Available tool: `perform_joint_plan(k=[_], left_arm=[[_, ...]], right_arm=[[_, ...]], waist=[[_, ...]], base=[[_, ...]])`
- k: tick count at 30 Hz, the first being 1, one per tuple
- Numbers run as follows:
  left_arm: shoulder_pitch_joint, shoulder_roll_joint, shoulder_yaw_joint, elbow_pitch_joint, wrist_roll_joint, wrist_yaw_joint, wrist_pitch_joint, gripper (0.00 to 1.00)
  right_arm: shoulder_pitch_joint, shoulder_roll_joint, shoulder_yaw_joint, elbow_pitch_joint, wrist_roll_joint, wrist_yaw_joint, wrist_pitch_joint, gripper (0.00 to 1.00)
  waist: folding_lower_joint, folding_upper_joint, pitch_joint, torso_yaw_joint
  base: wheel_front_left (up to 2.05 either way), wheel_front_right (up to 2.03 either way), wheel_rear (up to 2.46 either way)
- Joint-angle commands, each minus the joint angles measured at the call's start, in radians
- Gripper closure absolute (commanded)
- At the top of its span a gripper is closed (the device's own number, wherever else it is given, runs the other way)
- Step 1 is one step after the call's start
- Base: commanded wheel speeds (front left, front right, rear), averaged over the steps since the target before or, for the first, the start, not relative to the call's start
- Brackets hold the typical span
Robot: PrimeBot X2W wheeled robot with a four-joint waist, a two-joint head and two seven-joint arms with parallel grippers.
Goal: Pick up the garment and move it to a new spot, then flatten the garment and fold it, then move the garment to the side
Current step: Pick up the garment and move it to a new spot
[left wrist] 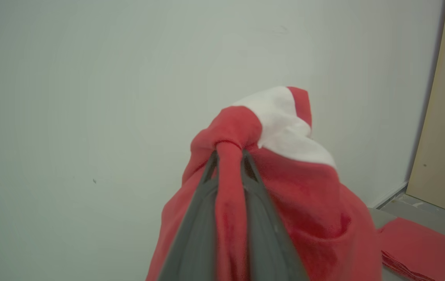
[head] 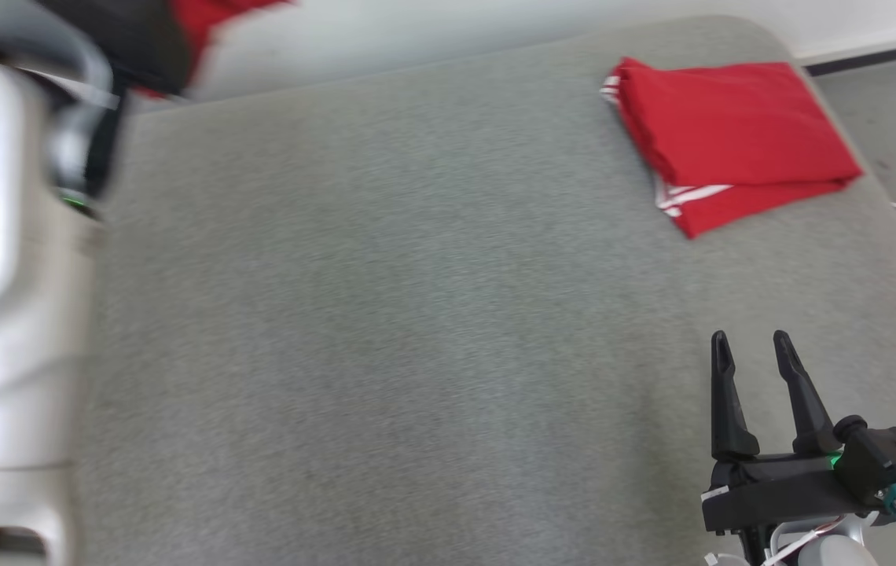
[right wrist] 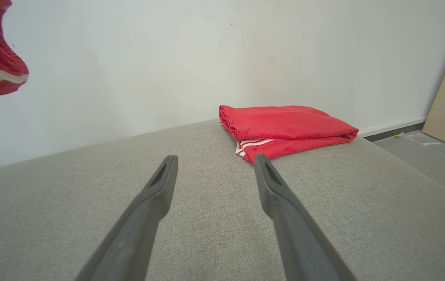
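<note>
Left tool (left wrist: pixel 229 154) tight on garment (left wrist: pixel 296 187) (red, white-banded)

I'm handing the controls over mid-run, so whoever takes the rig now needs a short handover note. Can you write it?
Left gripper: shut on the red-and-white garment, which hangs bunched in the air, off the grey surface.
Right gripper: open and empty, above the near right part of the surface.
A folded red garment lies at the far right corner.
Done: pick-up.
Left: set the held garment down at a new spot, flatten it, fold it, move it aside.
</note>
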Motion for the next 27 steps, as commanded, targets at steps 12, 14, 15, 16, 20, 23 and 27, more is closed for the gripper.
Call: perform_joint_plan(k=[12,14,15,16,20,23,27], left_arm=[[0.28,-0.149,-0.12,-0.016,-0.044,0.025,-0.036,1.0],[0.309,-0.151,-0.122,-0.014,-0.044,0.034,-0.048,1.0],[0.343,-0.153,-0.133,-0.008,-0.039,0.04,-0.054,1.0],[0.379,-0.156,-0.141,-0.001,-0.039,0.044,-0.061,1.0],[0.497,-0.161,-0.163,0.02,-0.038,0.067,-0.1,1.0],[0.567,-0.169,-0.187,0.038,-0.042,0.07,-0.123,0.0],[0.603,-0.172,-0.197,0.033,-0.048,0.068,-0.188,0.0]], right_arm=[[0.016,0.002,0.03,-0.007,0.029,-0.003,-0.003,0.0],[0.018,0.002,0.031,-0.007,0.029,-0.003,-0.003,0.0],[0.019,0.002,0.033,-0.007,0.029,-0.003,-0.003,0.0],[0.02,0.002,0.033,-0.007,0.029,-0.003,-0.003,0.0],[0.018,0.002,0.041,-0.005,0.031,-0.003,-0.003,0.0],[0.024,0.002,0.044,-0.002,0.024,-0.003,-0.003,0.0],[0.031,0.002,0.042,-0.001,0.013,-0.003,-0.003,0.0]], waist=[[0.0,0.0001,-0.01,-0.111],[0.0,0.0001,-0.01,-0.111],[0.0,0.0001,-0.01,-0.111],[0.0,0.0001,-0.011,-0.109],[0.0,0.0001,-0.014,-0.102],[0.0,0.0001,-0.02,-0.087],[0.0,0.0001,-0.034,-0.059]], base=[[0.0,0.0,0.0],[0.0,0.0,0.0],[0.0,0.0,0.0],[0.0,0.0,0.0],[0.0,0.0,0.0],[0.0,0.0,0.0],[0.0,0.0,0.0]])
